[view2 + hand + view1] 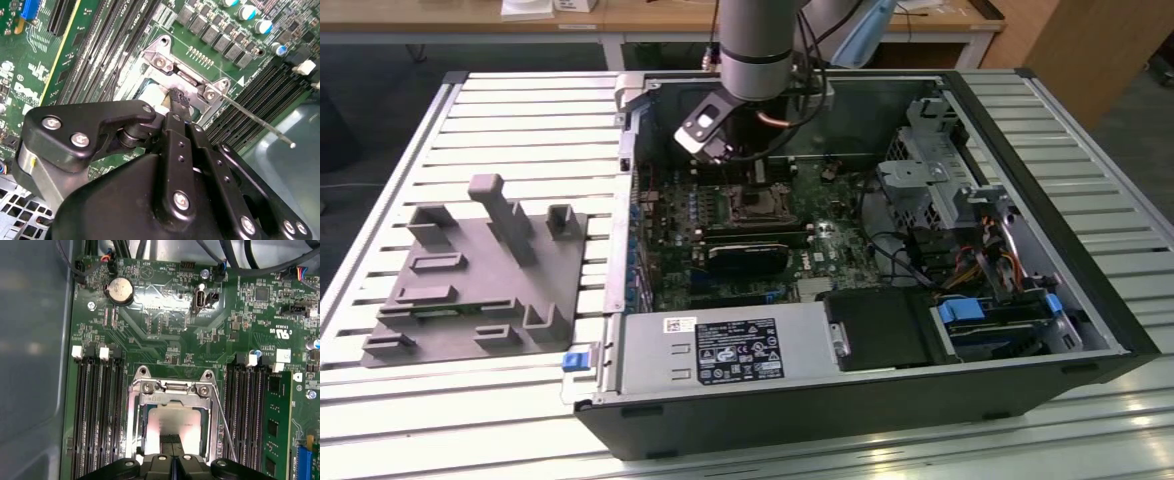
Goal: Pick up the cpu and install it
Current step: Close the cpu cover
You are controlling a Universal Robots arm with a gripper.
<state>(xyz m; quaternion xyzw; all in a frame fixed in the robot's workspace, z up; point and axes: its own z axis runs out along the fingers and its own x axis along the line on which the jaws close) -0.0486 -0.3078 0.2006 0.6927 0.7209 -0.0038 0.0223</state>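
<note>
I saw the cpu (175, 421), a flat dull-silver square, lying within the socket (172, 388) and its shiny metal frame, mid-motherboard (240, 330). The black gripper (170, 439) was closed, tips just above its top.

A robotics lab or workshop: an open PC case (827, 420), its motherboard (747, 235) exposed, lies on a slatted metal bench (520, 110) beside a grey fixture (474, 270), under a robot arm (758, 50), with wooden desks (654, 18) behind.
</note>
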